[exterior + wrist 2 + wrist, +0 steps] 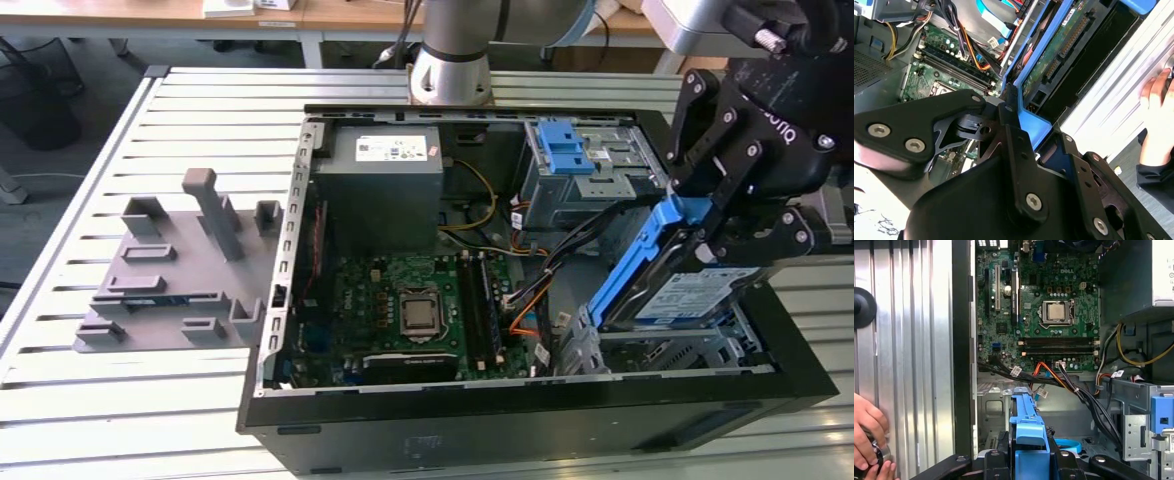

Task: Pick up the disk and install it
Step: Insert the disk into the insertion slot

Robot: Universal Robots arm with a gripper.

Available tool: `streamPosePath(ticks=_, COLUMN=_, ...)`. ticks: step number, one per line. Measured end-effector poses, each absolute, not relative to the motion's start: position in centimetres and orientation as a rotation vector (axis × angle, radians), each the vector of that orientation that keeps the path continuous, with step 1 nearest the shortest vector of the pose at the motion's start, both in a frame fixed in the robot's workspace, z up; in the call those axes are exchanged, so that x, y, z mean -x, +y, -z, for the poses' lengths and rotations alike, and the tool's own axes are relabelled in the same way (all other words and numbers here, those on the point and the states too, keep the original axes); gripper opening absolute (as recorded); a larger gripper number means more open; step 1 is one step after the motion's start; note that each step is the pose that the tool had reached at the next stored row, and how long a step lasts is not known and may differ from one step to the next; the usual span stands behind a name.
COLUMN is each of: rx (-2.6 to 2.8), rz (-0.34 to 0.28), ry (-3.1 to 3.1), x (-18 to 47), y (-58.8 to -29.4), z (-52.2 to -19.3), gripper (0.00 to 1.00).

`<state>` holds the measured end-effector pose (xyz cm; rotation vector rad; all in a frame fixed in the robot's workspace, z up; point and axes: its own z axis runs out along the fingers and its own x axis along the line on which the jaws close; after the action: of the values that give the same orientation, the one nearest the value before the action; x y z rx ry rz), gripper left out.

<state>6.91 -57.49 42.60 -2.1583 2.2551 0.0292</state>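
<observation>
The disk [690, 294] is a silver hard drive with a white-and-blue label and blue rails. It hangs tilted over the drive cage [667, 350] in the near corner of the open computer case, on the exterior view's right. Its lower end is close to the cage or just inside it. My gripper [717, 222] is shut on the disk's upper end. In the second wrist view the gripper [1019, 122] clamps the blue bracket [1032, 124], and the disk's green circuit board [1064, 47] faces up. The first wrist view has the blue bracket [1027, 426] between my fingers [995, 460].
The case holds a motherboard [414, 305], a grey power supply [387, 160], a blue latch [566, 150] on the upper bay, and loose cables [534, 290] beside the cage. A grey fixture [180, 270] lies on the slatted table. A person's hand [869, 440] rests on the table beside the case.
</observation>
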Motion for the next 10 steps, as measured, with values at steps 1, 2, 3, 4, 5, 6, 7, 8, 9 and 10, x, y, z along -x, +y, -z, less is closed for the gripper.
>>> streamPosePath(ticks=1, rx=2.158, rz=-0.029, ry=2.255, x=-6.91, y=-57.49, z=-42.55, gripper=0.36)
streamPosePath(ticks=2, rx=2.158, rz=-0.029, ry=2.255, x=-6.91, y=-57.48, z=-42.5, gripper=0.36)
streamPosePath(ticks=3, rx=2.158, rz=-0.029, ry=2.255, x=-6.91, y=-57.49, z=-42.45, gripper=0.36)
streamPosePath(ticks=4, rx=2.158, rz=-0.029, ry=2.255, x=-6.91, y=-57.49, z=-42.4, gripper=0.36)
streamPosePath(ticks=5, rx=2.158, rz=-0.029, ry=2.255, x=-6.91, y=-57.49, z=-42.35, gripper=0.36)
streamPosePath(ticks=6, rx=2.158, rz=-0.029, ry=2.255, x=-6.91, y=-57.49, z=-42.3, gripper=0.36)
streamPosePath(ticks=7, rx=2.158, rz=-0.029, ry=2.255, x=-6.91, y=-57.49, z=-42.25, gripper=0.36)
streamPosePath(ticks=8, rx=2.158, rz=-0.029, ry=2.255, x=-6.91, y=-57.49, z=-42.19, gripper=0.36)
streamPosePath(ticks=9, rx=2.158, rz=-0.029, ry=2.255, x=-6.91, y=-57.49, z=-42.14, gripper=0.36)
streamPosePath(ticks=10, rx=2.158, rz=-0.029, ry=2.255, x=-6.91, y=-57.49, z=-42.1, gripper=0.36)
